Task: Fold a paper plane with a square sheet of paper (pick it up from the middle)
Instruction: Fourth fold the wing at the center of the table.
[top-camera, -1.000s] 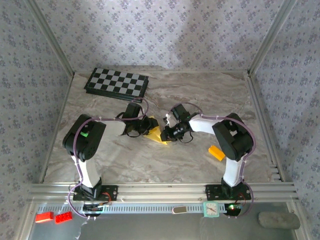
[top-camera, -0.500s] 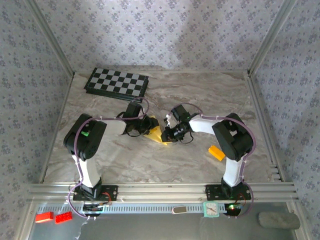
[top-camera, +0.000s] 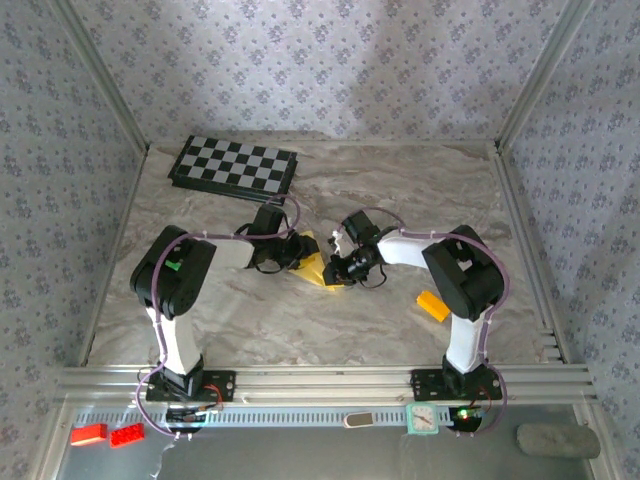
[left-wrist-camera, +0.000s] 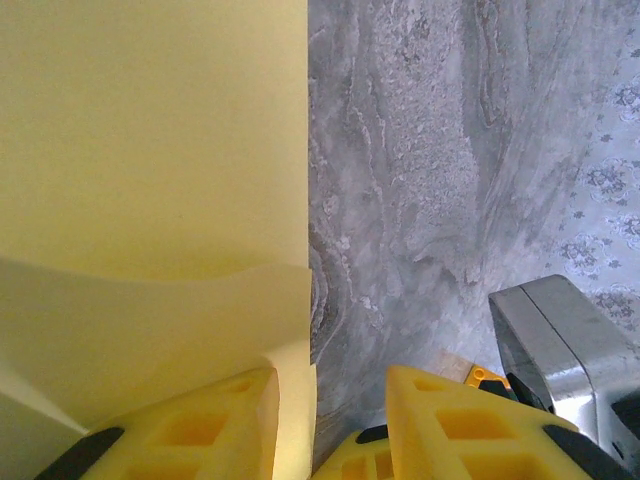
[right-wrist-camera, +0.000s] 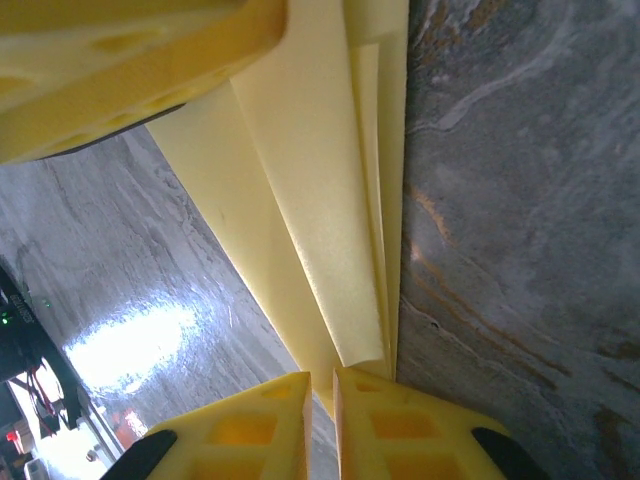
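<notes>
At the middle of the marbled bench (top-camera: 420, 190), both arms met over the yellow square sheet of paper (top-camera: 314, 270), already creased into stacked layers. The right tool (right-wrist-camera: 322, 385) was slightly open at the folded edges. The left tool (left-wrist-camera: 330, 385) stood with its jaws apart, the paper's straight edge running between them, unclamped. This looked like a mid-fold step, with one flap being set. The next move probably called for the left tool to close or press along the crease while the right held steady.
</notes>
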